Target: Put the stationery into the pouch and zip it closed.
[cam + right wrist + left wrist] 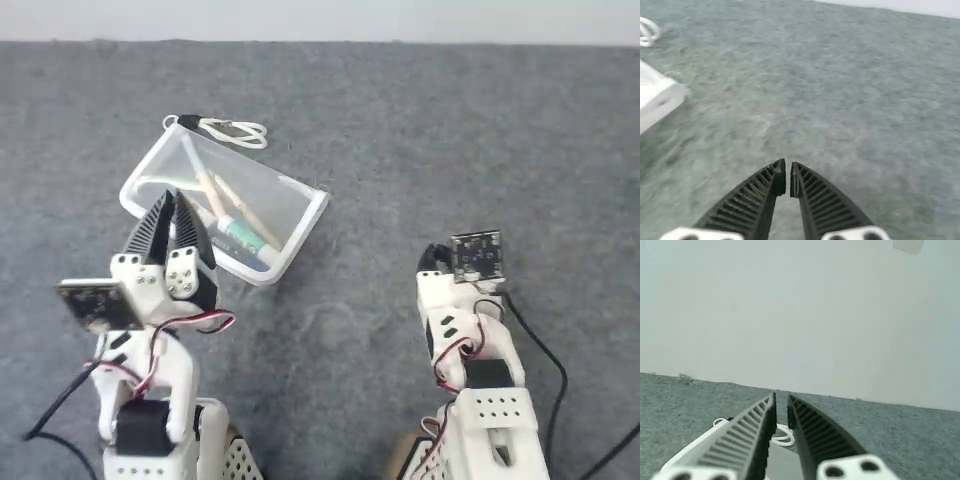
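Because the grey table (pixel 420 150) is carrying the clear pouch (pixel 285 205) unpinned, a zip pull is likely risking dragging it: the left gripper (pixel 170 200) is hanging clenched, empty, over its near edge, the right gripper (pixel 788 167) likewise clenched, well apart. The high view is revealing stationery (pixel 240 212) inside; the left wrist view is catching the white cord (pixel 784 439) instead.
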Controlling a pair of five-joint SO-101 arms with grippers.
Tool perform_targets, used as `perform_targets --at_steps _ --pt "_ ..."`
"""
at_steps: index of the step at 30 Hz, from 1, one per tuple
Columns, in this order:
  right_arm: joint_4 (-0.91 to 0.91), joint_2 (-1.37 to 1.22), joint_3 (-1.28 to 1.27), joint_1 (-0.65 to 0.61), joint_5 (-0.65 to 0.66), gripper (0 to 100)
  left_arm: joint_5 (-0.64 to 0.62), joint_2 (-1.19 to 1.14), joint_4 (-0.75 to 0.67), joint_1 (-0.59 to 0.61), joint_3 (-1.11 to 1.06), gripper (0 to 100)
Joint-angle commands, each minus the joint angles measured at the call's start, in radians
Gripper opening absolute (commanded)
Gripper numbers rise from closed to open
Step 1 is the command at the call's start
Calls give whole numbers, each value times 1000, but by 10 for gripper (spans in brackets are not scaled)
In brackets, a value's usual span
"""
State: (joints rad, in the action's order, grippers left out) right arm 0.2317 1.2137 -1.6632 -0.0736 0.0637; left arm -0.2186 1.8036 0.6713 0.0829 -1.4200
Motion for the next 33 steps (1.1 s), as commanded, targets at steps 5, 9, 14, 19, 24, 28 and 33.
perform_targets --at_steps 5,9,14,19,24,28,33 --pt "-7 30 -21 166 2 7 100 20 -49 5 -140 160" --pt "79 31 -21 179 -2 7 103 20 -54 5 -219 162" --pt "168 120 -28 234 -86 6 103 20 -54 3 -263 163" --pt "387 357 -28 248 -121 6 103 17 -48 5 -265 163" --pt "618 616 -21 248 -123 6 101 15 -25 5 -265 163" --pt "636 567 -21 225 -123 6 101 15 25 3 -265 163" --pt "682 556 -23 219 -123 6 101 15 109 3 -265 163"
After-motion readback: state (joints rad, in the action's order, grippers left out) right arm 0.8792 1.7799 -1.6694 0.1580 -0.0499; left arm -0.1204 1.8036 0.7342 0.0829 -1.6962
